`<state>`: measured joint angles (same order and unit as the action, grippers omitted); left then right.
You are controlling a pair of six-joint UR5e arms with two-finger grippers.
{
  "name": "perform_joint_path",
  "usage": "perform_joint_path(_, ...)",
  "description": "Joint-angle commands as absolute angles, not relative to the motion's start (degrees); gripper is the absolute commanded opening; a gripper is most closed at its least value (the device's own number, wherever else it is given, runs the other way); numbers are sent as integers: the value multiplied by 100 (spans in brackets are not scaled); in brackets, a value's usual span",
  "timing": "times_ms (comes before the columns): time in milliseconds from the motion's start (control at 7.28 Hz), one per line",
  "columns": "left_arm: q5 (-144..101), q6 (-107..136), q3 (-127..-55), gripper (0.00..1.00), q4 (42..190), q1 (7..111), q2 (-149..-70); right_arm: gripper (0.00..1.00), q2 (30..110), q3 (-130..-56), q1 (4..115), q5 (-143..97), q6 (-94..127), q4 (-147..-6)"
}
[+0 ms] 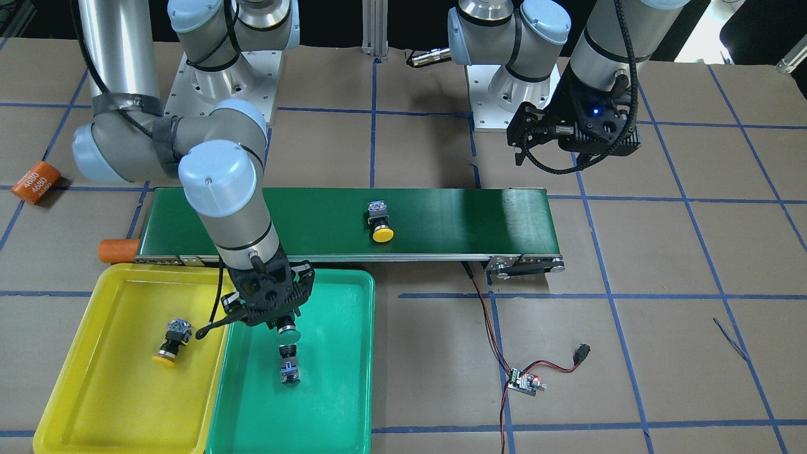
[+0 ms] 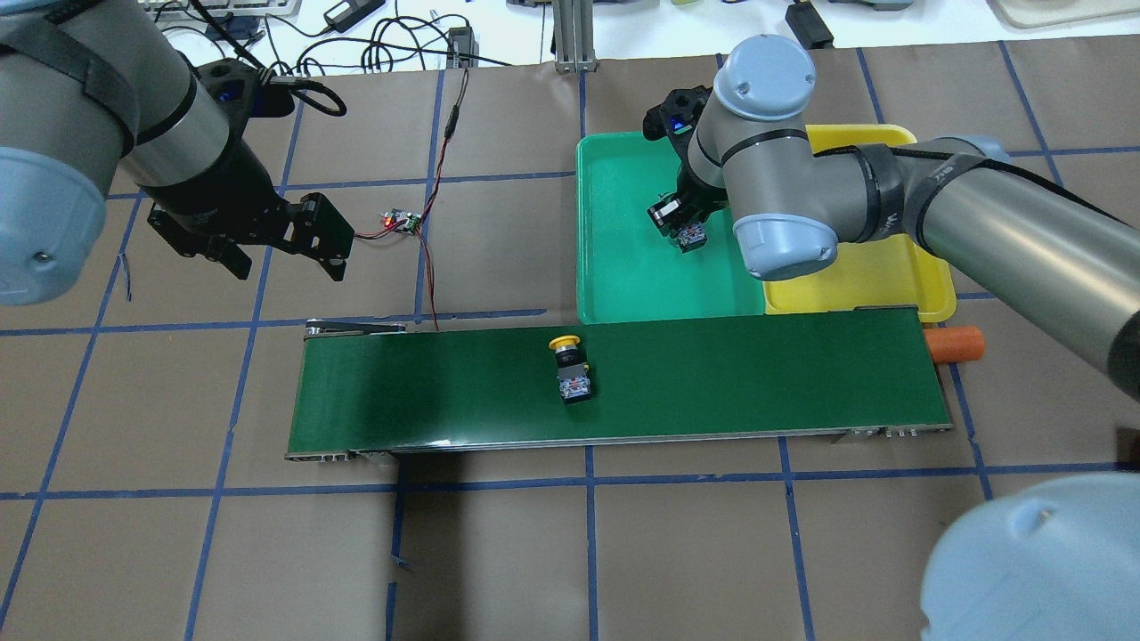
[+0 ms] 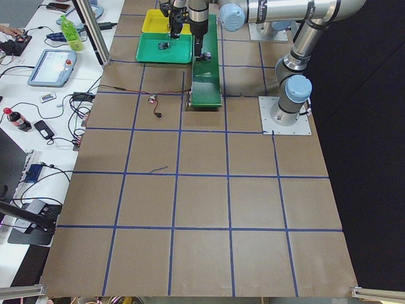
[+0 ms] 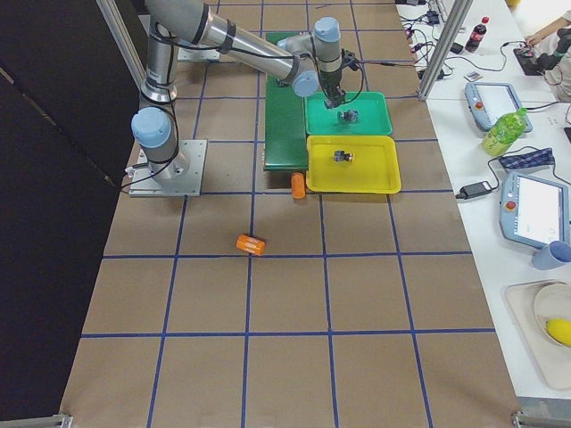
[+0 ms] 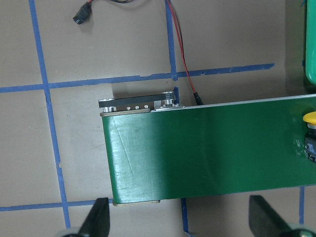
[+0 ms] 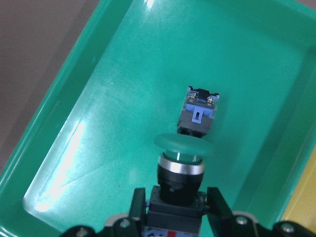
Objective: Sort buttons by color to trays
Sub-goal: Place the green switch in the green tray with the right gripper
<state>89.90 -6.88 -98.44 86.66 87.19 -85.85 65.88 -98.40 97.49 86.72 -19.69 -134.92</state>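
Observation:
My right gripper (image 6: 177,200) hangs over the green tray (image 1: 328,403), opening around a green-capped button (image 6: 181,168) whose cap points away from the wrist. Just beyond that cap, a second button (image 6: 199,111) lies on the tray floor (image 1: 289,367) with its blue terminal end up. A yellow-capped button (image 1: 171,343) lies in the yellow tray (image 1: 101,391). Another yellow-capped button (image 1: 381,224) lies on its side mid-belt (image 2: 570,367). My left gripper (image 1: 526,148) hovers open and empty above the table, over the belt's other end (image 2: 285,254).
The dark-green conveyor belt (image 1: 441,214) runs along the trays' robot-side edges. An orange cylinder (image 1: 116,250) lies at its end by the yellow tray, another (image 1: 36,182) farther out. A small circuit board (image 1: 523,381) with red-black wires lies on the paper.

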Motion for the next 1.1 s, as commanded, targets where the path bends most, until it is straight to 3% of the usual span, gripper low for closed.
perform_joint_path(0, 9000, -694, -9844, 100, 8640, 8719, -8622, 100, 6477, -9668, 9695, 8684, -1969, -13159)
perform_joint_path(412, 8991, -686, -9835, 100, 8631, 8719, -8543, 100, 7107, -9904, 9572, 8710, -1960, -12159)
perform_joint_path(962, 8982, -686, -9783, 100, 8631, 8710, -8482, 100, 8750, -11746, 9123, 8710, -1445, -12102)
